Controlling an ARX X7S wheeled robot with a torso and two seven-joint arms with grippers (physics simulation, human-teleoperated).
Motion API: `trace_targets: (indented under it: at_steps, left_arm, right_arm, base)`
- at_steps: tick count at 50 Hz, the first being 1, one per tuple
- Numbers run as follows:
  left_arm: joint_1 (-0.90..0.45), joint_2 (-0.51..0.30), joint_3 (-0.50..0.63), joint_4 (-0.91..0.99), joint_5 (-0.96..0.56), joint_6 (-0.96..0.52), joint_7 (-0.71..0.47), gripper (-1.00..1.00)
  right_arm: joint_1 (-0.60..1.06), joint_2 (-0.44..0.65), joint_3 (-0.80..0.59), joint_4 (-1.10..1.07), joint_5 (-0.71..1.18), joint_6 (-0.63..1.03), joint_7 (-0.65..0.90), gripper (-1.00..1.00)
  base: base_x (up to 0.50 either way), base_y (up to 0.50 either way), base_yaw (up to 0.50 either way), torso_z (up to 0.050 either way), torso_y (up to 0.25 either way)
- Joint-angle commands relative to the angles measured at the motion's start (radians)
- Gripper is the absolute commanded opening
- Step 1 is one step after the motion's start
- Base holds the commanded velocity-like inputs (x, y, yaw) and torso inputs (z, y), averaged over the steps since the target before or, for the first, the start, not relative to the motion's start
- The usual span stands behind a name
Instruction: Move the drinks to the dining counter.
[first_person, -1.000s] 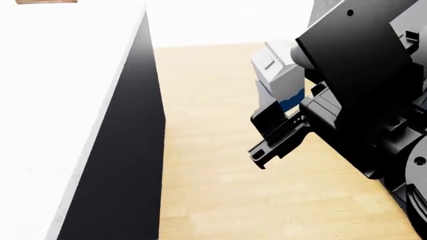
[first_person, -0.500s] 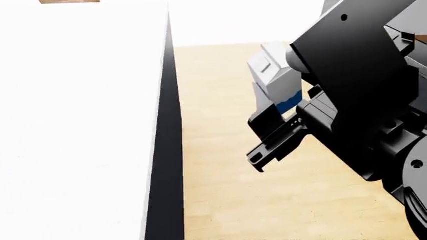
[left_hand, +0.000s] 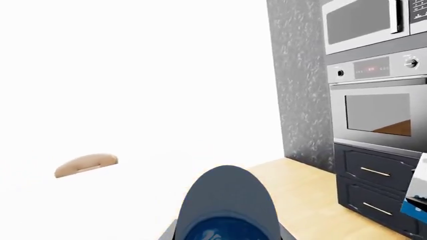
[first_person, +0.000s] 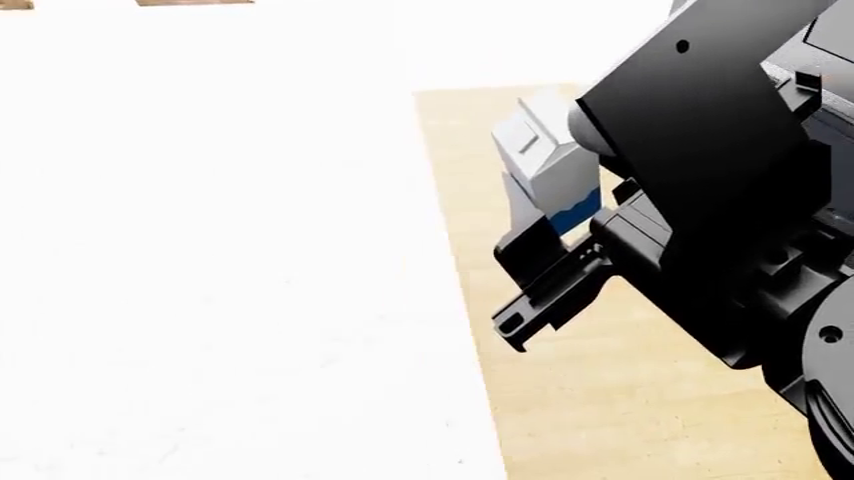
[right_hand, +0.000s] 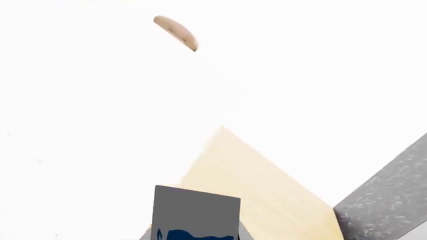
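Tabletop (right_hand: 87, 125): plain bright white, filling most of the view, its corner meeting the floor near the middle.
Wooden piece (right_hand: 176, 32): small, tan, rounded, lying on the white tabletop, well apart from the carton.
Floor (right_hand: 260, 195): pale wood planks, a wedge between tabletop and wall.
Wall (right_hand: 393, 195): grey, speckled, at one corner.
Milk carton (right_hand: 197, 212): grey-shaded face with a blue band at its base, close to the camera, cut off by the picture's edge.

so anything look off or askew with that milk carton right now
Nothing is spilled or damaged. The milk carton sits tilted in the right claw, leaning toward the white counter, but it hangs over the wooden floor, not the countertop.
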Motion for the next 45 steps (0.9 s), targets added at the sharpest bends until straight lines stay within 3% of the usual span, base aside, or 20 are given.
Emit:
trace_targets:
  at_steps: [1, 27, 45]
  left_arm:
    - [-0.009, 0.001, 0.002, -0.002, 0.003, 0.006, -0.005, -1.00]
    - [-0.011, 0.001, 0.005, 0.001, 0.008, 0.002, 0.000, -1.00]
    - [-0.008, -0.011, 0.023, -0.001, 0.017, 0.005, 0.014, -1.00]
  right_arm:
    - [0.018, 0.003, 0.016, 0.007, -0.041, 0.013, 0.005, -1.00]
    - [0.007, 0.009, 0.026, -0.010, -0.047, -0.011, -0.019, -1.00]
    - [0.017, -0.016, -0.009, 0.090, -0.044, -0.041, 0.008, -1.00]
  base:
    - [-0.50, 0.06, 0.00, 0.000, 0.000]
    - [-0.49, 0.06, 0.00, 0.001, 0.001]
    - [-0.01, 0.01, 0.00, 0.001, 0.002]
